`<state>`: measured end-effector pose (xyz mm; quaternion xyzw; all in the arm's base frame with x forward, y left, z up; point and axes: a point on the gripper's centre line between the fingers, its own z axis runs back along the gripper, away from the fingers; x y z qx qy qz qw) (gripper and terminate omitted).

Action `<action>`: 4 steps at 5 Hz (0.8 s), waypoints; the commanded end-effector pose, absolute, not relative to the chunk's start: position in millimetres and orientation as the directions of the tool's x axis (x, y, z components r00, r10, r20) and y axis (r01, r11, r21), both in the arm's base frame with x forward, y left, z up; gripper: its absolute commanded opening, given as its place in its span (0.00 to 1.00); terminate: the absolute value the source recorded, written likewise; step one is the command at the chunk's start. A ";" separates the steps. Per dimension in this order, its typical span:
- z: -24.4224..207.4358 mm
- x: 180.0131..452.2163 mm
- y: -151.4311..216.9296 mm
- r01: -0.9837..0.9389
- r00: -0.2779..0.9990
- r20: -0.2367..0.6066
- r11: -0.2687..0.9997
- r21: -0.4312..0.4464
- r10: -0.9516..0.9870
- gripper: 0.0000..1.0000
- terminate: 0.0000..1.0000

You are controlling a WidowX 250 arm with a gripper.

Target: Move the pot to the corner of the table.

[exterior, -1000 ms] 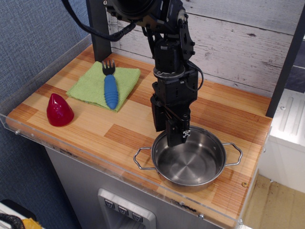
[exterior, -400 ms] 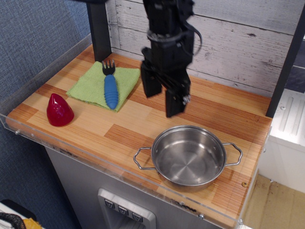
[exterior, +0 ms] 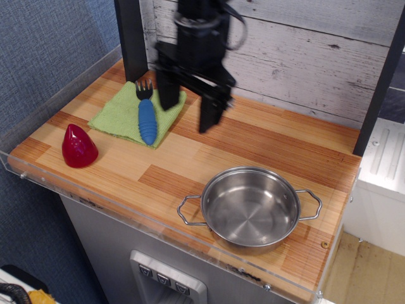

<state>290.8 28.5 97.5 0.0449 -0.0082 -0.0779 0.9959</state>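
Observation:
The shiny steel pot (exterior: 250, 208) with two wire loop handles sits on the striped wooden table (exterior: 278, 149) at its front right corner, close to the acrylic edge. My gripper (exterior: 188, 106) is open and empty, high above the table's back middle, well away from the pot to its upper left. Its two black fingers (exterior: 209, 109) hang down spread apart and are a little blurred.
A green cloth (exterior: 120, 114) lies at the back left with a blue-handled fork (exterior: 147, 116) on it. A red cone-shaped object (exterior: 78, 146) stands near the front left edge. A dark post (exterior: 131, 38) rises at the back left and a white plank wall runs behind.
My gripper rose away from the pot and moved back and to the left. The pot stays at the front right corner.

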 end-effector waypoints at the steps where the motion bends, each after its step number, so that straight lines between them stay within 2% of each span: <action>1: 128.7 258.2 40.8 -0.017 0.998 0.056 0.995 0.100 0.012 1.00 0.00; 3: 162.2 220.3 35.7 -0.144 0.988 0.065 0.982 0.125 0.137 1.00 0.00; 4: 165.5 205.0 46.9 -0.220 0.975 0.069 0.969 0.117 0.213 1.00 0.00</action>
